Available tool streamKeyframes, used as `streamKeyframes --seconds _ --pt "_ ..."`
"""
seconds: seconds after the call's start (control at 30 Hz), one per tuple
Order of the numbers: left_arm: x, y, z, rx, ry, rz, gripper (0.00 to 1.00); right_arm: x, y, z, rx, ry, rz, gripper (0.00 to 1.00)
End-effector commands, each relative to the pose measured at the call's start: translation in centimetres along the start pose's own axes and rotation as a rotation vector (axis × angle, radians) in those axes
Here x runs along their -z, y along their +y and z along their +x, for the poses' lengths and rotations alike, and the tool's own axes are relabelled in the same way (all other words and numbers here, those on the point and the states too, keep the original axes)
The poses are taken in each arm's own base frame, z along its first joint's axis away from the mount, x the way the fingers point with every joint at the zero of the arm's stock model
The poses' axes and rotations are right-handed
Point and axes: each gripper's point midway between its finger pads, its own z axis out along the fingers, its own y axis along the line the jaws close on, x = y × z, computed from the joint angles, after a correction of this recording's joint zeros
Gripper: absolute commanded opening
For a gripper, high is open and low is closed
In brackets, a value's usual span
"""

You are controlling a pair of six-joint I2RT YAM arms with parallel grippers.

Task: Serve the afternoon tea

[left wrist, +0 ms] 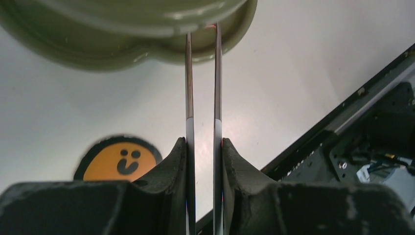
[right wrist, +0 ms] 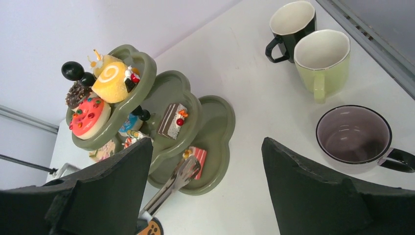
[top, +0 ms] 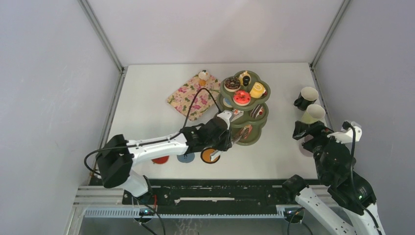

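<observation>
The olive-green three-tier stand [top: 256,139] carries donuts, a swirl roll and cake slices, seen also in the right wrist view [right wrist: 215,117]. My left gripper [top: 229,142] [left wrist: 202,141] is shut on metal tongs [top: 240,135] [left wrist: 189,88]. The tongs' tips [right wrist: 181,177] reach onto the bottom tier, right at a pink striped cake slice [right wrist: 197,155]; I cannot tell whether they pinch it. My right gripper [top: 301,131] [right wrist: 206,142] hangs open and empty near three mugs: black [right wrist: 292,22], pale green [right wrist: 322,54] and purple-lined [right wrist: 353,134].
A pink floral tray [top: 193,95] with one cupcake [top: 203,76] lies left of the stand. Red [top: 160,159], blue [top: 186,157] and orange [top: 209,155] coasters sit in a row under the left arm. The table's right edge runs just beyond the mugs.
</observation>
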Motion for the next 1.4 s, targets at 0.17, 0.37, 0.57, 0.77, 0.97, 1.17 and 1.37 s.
streamKeyframes --seconds 0.17,0.37,0.57,0.77,0.97,1.17,1.37 --pt "-1.5 -4.0 -8.3 0.053 -0.228 0.036 0.00 0.8 -0.7 -0.6 0.000 -0.012 0.004 0.90" --pt "-3.8 -3.8 -9.3 0.060 -0.243 -0.011 0.00 0.6 -0.4 -0.4 0.003 -0.002 0.004 0.91" --pt "-5.6 -3.6 -8.9 0.077 -0.235 -0.029 0.00 0.6 -0.2 -0.5 0.002 -0.001 -0.008 0.90" --pt "-6.0 -2.8 -8.2 0.088 -0.245 -0.046 0.00 0.6 -0.2 -0.4 -0.001 0.005 -0.006 0.90" --pt "-5.7 -1.8 -7.0 0.106 -0.245 -0.067 0.00 0.5 0.1 -0.1 0.001 0.017 -0.014 0.90" --pt "-5.1 -1.5 -5.8 0.100 -0.228 -0.046 0.00 -1.5 1.7 4.4 0.055 0.127 -0.076 0.99" --pt "-4.9 -0.9 -5.5 0.098 -0.234 -0.063 0.00 -4.6 5.4 7.6 0.008 0.331 -0.164 0.97"
